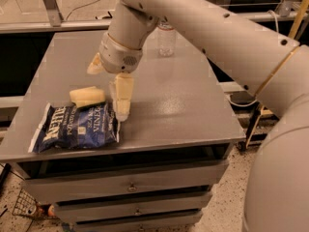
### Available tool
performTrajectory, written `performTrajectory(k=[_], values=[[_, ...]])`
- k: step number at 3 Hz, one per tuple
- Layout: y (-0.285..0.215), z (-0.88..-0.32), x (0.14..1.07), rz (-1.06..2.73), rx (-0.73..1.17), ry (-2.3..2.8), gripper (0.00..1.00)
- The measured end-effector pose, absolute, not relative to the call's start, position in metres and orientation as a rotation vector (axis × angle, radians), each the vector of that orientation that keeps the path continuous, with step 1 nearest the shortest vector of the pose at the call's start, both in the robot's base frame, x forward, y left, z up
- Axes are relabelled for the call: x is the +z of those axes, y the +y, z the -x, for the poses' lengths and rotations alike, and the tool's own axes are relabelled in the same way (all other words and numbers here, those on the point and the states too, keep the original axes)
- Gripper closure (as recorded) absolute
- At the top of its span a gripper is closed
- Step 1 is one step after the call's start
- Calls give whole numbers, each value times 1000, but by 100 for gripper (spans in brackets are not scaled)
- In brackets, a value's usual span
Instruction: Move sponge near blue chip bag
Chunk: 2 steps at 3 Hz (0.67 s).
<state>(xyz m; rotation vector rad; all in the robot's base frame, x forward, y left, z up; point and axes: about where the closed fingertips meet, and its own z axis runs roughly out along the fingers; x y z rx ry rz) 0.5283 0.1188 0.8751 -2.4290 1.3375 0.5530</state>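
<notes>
The pale yellow sponge [87, 96] lies on the grey table [193, 105], touching or almost touching the top edge of the blue chip bag [75, 129]. The bag lies flat near the table's front left corner. My gripper [107, 94] hangs just right of the sponge, open and empty. One cream finger [121, 100] points down beside the bag's upper right corner. The other finger [95, 64] is spread out to the upper left, above the sponge.
A clear plastic bottle [165, 36] stands at the back of the table, behind the arm. The table has drawers [130, 187] under its front edge. My large arm sweeps in from the right, over the table's right half.
</notes>
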Motion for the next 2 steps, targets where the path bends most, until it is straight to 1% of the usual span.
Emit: performTrajectory(k=[1, 2], values=[[46, -541, 858, 2364, 519, 1532, 0], [-25, -553, 859, 2237, 425, 1676, 0]])
